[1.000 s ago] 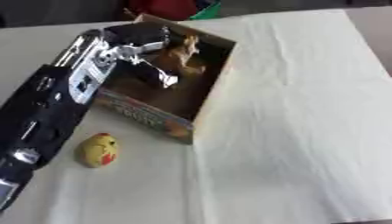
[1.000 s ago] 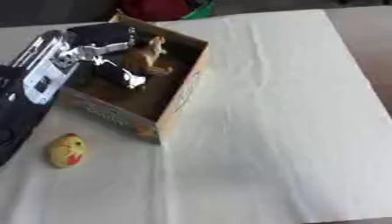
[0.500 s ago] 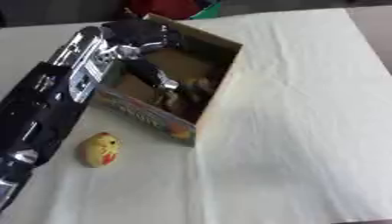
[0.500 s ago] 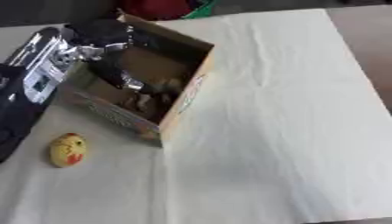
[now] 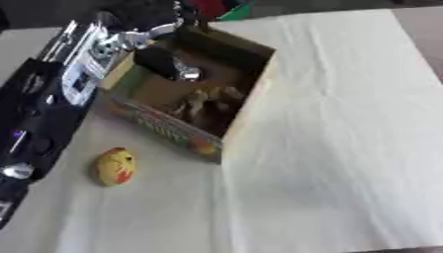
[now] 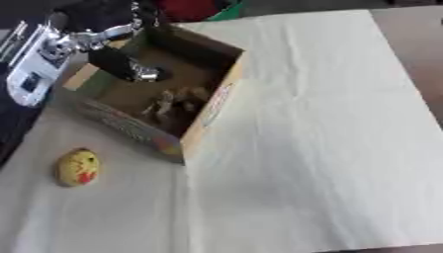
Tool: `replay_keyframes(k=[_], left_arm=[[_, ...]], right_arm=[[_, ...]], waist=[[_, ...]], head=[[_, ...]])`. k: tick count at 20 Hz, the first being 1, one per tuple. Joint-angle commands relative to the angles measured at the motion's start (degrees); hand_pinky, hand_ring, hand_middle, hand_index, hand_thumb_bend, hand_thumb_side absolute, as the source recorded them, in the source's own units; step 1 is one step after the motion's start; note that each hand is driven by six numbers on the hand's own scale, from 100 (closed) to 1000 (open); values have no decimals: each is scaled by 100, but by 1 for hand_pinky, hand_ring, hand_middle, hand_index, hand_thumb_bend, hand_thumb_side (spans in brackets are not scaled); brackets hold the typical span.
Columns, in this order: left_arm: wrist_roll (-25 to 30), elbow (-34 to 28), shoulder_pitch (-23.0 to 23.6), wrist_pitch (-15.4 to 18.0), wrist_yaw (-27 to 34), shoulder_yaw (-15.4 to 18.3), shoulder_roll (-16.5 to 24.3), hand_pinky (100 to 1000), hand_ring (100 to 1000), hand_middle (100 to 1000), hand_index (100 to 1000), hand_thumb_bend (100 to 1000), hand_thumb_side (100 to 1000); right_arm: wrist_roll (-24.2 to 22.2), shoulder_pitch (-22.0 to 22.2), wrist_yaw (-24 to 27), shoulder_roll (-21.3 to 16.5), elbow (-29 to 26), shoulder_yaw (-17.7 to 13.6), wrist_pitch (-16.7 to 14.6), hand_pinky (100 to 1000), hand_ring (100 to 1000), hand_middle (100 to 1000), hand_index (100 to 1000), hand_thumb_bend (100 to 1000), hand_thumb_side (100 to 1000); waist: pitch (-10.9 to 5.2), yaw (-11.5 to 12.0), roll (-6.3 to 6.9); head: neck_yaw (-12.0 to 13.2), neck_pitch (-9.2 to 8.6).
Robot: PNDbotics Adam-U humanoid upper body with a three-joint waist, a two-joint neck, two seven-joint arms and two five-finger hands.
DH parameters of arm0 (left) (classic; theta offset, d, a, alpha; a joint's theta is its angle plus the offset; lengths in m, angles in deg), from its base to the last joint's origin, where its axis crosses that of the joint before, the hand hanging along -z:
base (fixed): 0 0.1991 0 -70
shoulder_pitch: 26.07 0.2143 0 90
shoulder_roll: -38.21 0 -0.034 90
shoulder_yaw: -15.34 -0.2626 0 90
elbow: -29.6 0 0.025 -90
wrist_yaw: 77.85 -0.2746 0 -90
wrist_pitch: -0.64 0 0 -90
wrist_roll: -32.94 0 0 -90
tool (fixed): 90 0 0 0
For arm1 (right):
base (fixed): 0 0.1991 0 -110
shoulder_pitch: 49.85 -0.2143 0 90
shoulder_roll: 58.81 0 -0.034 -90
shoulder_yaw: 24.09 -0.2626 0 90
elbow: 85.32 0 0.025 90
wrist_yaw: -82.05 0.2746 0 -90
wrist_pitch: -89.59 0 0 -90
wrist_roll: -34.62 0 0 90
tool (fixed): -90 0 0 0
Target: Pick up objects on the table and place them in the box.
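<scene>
— What is seen in the upper left of the frame?

— The left hand (image 5: 169,62) is held over the cardboard box (image 5: 246,106), its dark fingers (image 6: 121,64) hanging down into the opening, uncurled and pinching nothing. A brown toy animal (image 5: 203,101) is lying on the box floor, just below and apart from the fingers. The right hand is not shown.

— And what is left on the table?

— A yellow egg-shaped toy (image 5: 115,166) with red marks is lying on the cream cloth (image 5: 346,123) in the lower left, near the box's printed front wall but not touching it.

— What could go wrong?

— The box wall may be clipped by the fingers as the hand is lifted out, so the light box could be dragged or tipped. The rounded yellow toy may also be nudged by the forearm (image 5: 43,99) passing close above it — and rolled toward the table edge.
</scene>
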Motion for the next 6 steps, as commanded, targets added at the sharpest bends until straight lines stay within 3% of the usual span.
replay_keyframes(k=[1, 6], left_arm=[[-253, -495, -9, -110, 238, 198, 344, 633, 820, 773, 840, 344, 808], [-533, -1174, 391, -223, 647, 184, 942, 633, 815, 767, 844, 418, 896]], right_arm=[[38, 6, -5, -156, -80, -87, -1, 702, 1000, 748, 875, 100, 1000], [82, 106, -33, -213, -80, -115, 8, 703, 1000, 748, 875, 100, 1000]], waist=[[-182, 44, -21], [-284, 224, -10]], head=[[-43, 83], [-137, 177]])
